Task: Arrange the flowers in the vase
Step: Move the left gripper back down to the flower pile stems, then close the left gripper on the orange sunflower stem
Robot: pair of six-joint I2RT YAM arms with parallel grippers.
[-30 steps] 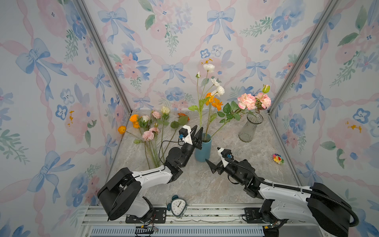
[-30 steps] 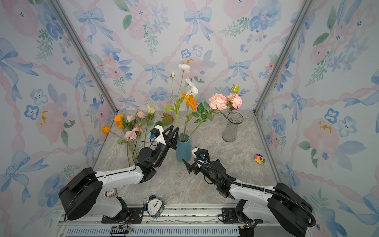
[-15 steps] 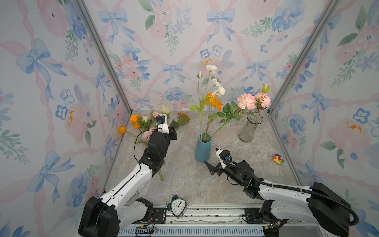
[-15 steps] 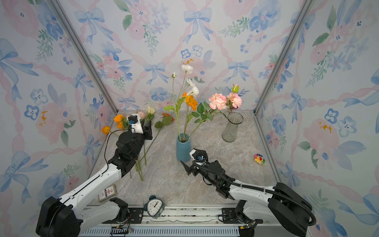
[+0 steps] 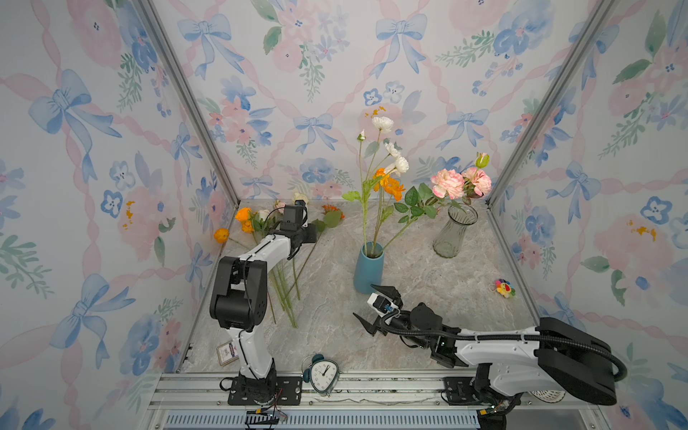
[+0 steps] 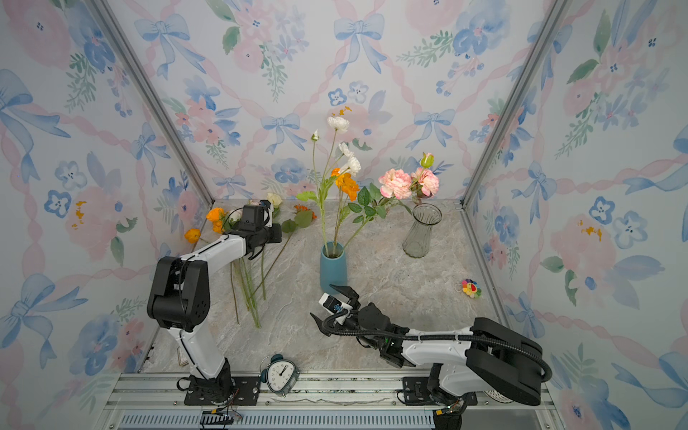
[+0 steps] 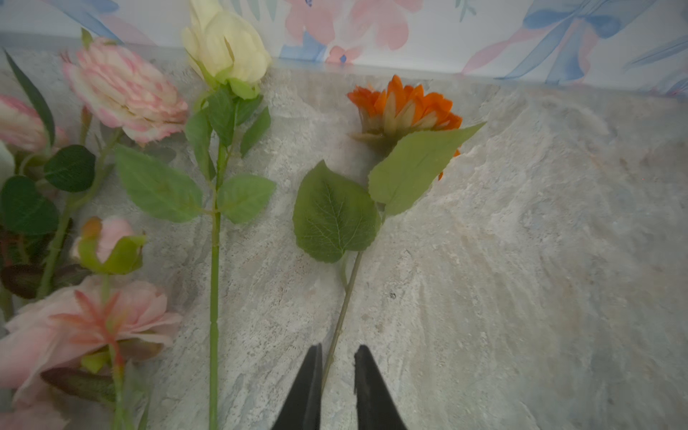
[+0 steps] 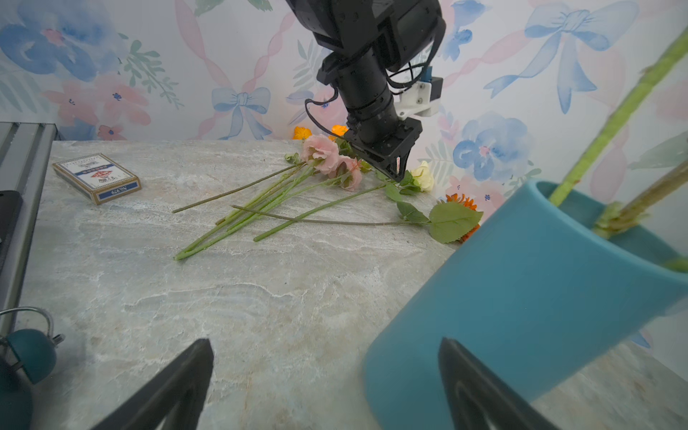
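A blue vase (image 5: 368, 271) (image 6: 333, 270) stands mid-table and holds white, orange and pink flowers (image 5: 389, 184). More flowers (image 5: 286, 294) lie in a pile at the back left. An orange sunflower (image 7: 405, 108) lies beside them. My left gripper (image 7: 338, 350) reaches down over its thin stem (image 7: 342, 312). The jaws stand a narrow gap apart, with the stem still on the table below them. My right gripper (image 5: 366, 301) (image 8: 324, 342) is wide open and empty, low beside the blue vase (image 8: 521, 316).
A clear glass vase (image 5: 454, 234) stands at the back right. An alarm clock (image 5: 324, 374) sits at the front edge and a card pack (image 8: 96, 177) at the front left. A small rainbow toy (image 5: 504, 287) lies by the right wall. Patterned walls enclose three sides.
My left arm swung from beside the blue vase to the flower pile at the back left, and its jaws narrowed above the sunflower stem. My right gripper drew back slightly, still open.
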